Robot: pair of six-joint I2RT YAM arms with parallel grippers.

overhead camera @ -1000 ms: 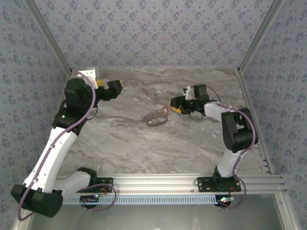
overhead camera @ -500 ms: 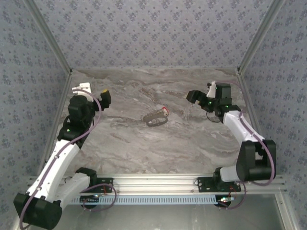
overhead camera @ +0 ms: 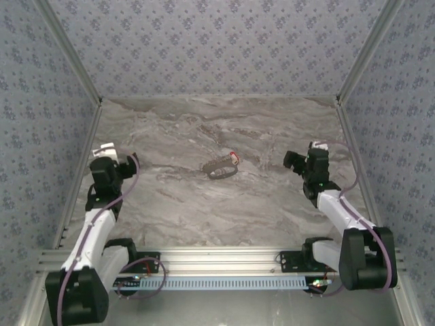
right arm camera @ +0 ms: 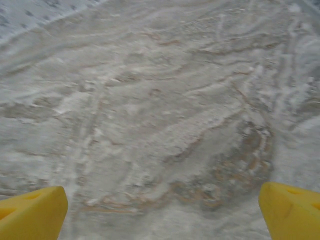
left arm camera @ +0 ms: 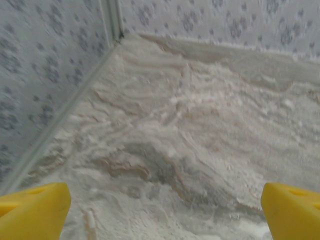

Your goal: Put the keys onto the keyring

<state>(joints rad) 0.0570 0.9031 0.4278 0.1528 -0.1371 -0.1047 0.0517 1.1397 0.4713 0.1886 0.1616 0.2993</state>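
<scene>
Keyring (overhead camera: 221, 168) and red key (overhead camera: 234, 158) lie at centre frame, both arms well apart from them.
Left gripper (overhead camera: 131, 161), at mid-left of the overhead frame, and right gripper (overhead camera: 293, 161), at mid-right, gape wide and hold nothing. Each wrist view shows yellow fingertips (left arm camera: 35, 207) in its lower corners over the bare marble table (overhead camera: 177, 204). The job looks either finished or in need of a fresh reach to the loop. Whether the tiny key is threaded on or merely touches the loop's upper-right end is too small to tell.
</scene>
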